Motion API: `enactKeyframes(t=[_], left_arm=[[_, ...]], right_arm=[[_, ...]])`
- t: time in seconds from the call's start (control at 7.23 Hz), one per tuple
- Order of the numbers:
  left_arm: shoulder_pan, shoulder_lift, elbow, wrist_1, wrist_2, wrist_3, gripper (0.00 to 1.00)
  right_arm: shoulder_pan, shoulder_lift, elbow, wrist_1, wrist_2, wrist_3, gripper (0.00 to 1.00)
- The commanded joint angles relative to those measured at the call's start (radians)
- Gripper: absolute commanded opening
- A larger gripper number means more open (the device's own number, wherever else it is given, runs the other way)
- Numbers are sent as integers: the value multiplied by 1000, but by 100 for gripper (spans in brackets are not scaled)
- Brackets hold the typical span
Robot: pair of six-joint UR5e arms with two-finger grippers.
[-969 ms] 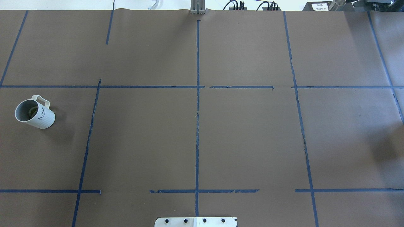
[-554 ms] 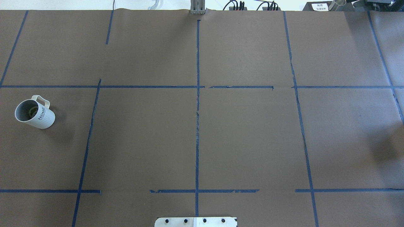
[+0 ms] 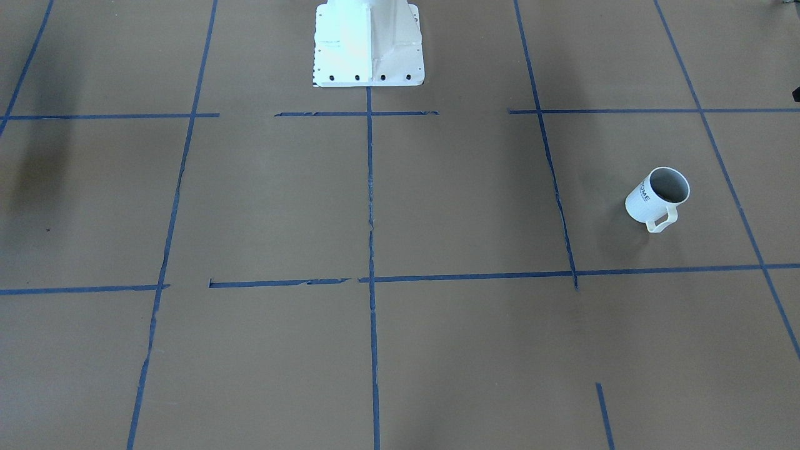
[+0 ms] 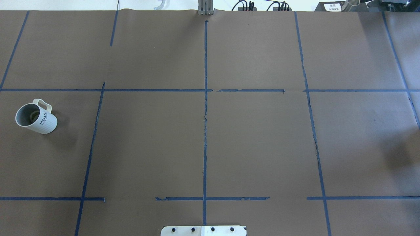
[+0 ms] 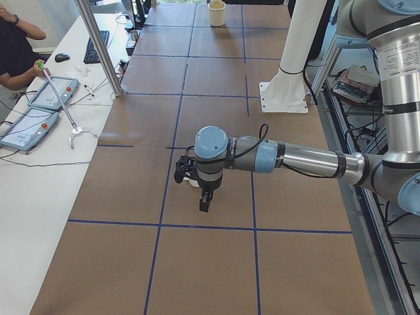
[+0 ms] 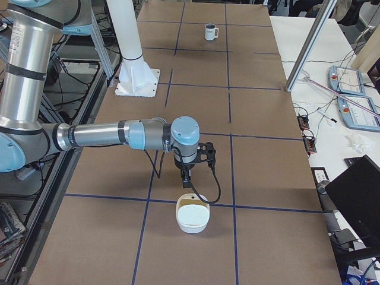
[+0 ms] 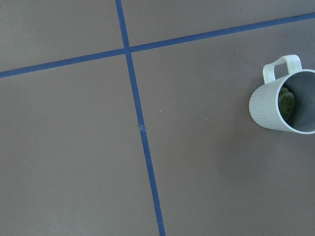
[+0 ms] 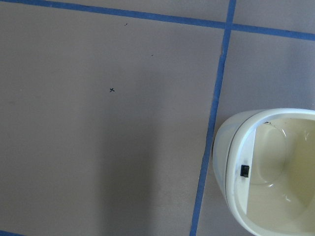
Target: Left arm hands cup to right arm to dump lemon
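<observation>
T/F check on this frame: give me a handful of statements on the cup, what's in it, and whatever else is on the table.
1. The cup stands upright on the table. True.
2. The cup is empty. False: a yellow-green piece lies inside it, as the left wrist view shows.
3. The cup's handle points toward the robot. False: the handle points away from the base, toward the far side of the table.
4. The lettering on the cup reads HOME. True.
5. A white bowl also sits on the table. True: it shows in the right wrist view.
</observation>
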Motion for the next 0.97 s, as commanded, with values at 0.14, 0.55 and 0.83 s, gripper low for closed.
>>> enactKeyframes(t=[0.14,0.55,0.83], left_arm=[[190,-12,14,-201,9,-337,100],[353,-94,123,-364,106,-566,100],[378,-176,212,-367,116,-603,100]], right_arm=[[0,3,14,0,18,1,100],[-5,6,14,0,56,-1,100],[-5,6,14,0,58,5,100]])
